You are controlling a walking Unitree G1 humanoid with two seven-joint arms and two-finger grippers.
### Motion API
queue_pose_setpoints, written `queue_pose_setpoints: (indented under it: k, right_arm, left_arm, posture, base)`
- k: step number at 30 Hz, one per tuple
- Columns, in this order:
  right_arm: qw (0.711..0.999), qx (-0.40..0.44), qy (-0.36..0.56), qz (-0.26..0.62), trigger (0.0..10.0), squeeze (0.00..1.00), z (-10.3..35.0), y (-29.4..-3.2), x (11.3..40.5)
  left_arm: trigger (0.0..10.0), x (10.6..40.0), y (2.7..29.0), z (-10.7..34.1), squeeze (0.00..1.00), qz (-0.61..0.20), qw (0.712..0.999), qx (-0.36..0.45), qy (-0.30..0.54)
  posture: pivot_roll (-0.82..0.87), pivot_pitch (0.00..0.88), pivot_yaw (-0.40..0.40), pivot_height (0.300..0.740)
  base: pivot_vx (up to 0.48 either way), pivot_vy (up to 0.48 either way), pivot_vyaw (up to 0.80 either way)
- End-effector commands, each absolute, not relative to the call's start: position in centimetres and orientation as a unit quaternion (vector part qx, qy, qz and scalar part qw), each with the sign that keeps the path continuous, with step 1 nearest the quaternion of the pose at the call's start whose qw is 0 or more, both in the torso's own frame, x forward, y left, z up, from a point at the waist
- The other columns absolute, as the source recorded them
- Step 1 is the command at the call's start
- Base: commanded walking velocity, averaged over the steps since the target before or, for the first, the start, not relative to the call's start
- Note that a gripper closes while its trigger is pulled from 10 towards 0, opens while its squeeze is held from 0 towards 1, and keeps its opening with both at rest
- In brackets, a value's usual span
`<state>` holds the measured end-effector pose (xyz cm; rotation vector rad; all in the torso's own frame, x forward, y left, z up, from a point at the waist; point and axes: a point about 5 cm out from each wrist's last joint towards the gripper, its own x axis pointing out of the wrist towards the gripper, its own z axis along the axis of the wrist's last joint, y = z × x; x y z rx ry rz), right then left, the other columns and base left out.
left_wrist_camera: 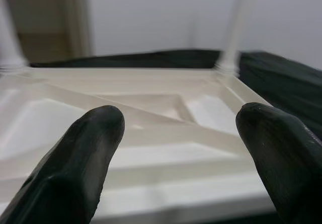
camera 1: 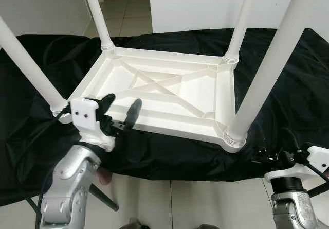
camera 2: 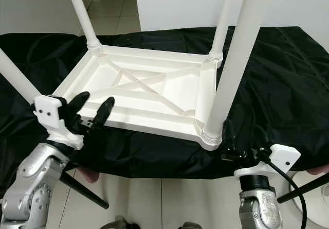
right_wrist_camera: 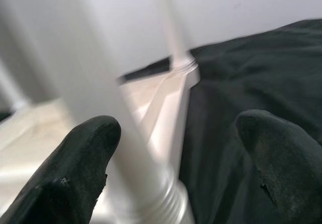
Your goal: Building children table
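Left arm bent up from below, wrist raised w/ white camera block on top; left gripper (camera 1: 119, 111) hovers over the near-left edge of the table, fingers (left_wrist_camera: 80, 168) spread apart, nothing between them, pointing in across the tabletop underside. Can't tell if a fingertip touches the rim.

Right arm lower, at the front edge of the worktop (camera 1: 288, 85), which is draped in black cloth; right gripper (right_wrist_camera: 178, 148) sits just beside the near-right leg (camera 1: 267, 64), aimed roughly at its base. Its fingers (right_wrist_camera: 271, 148) are apart too, gripping nothing; in the right wrist view the leg's base collar shows blurred between them, leg not clamped.

No brand, label or writing readable anywhere; white block on left wrist shows only small dark holes.

White plastic children's table (camera 1: 169, 92) lies upside down on the black cloth, roughly mid-worktop. Underside faces up: raised rim, X-shaped ribs in the middle. Long axis runs from far-left to near-right-ish, i.e. mostly across the robot's front, slightly skewed. All four legs stand in corner sockets pointing up: far-left leg (camera 1: 97, 18), far-right leg (camera 1: 240, 23), near-left leg (camera 1: 31, 64) leaning outward to the left, near-right one tallest in view.

Pale tiled floor (camera 1: 118, 7) and white wall behind the worktop.
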<state>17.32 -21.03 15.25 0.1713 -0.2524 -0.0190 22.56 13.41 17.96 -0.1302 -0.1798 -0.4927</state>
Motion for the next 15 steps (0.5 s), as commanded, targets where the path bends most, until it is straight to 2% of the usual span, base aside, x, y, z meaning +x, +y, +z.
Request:
queue_pose_setpoints:
  k: [1,8,15]
  right_arm:
    - [0.989,0.077,-0.124,0.011,10.0,0.00,15.3,-20.6,17.3]
    - [0.992,0.031,-0.105,0.056,10.0,0.00,14.6,-20.3,18.4]
    - [0.990,-0.018,-0.093,0.103,10.0,0.00,14.3,-21.1,20.9]
  left_arm:
    - [10.0,22.1,12.6,17.8,0.00,-0.274,0.957,-0.049,-0.081]
    - [10.0,22.8,11.7,17.2,0.00,-0.307,0.948,-0.032,-0.073]
    - [10.0,23.5,10.2,16.2,0.00,-0.376,0.925,0.017,-0.052]
  posture:
    - [-0.08,0.000,0.086,0.740]
    - [-0.06,0.000,0.077,0.740]
    - [-0.05,0.000,0.077,0.740]
  base:
    - [0.000,0.000,0.00]
    - [0.000,0.000,0.00]
    - [0.000,0.000,0.00]
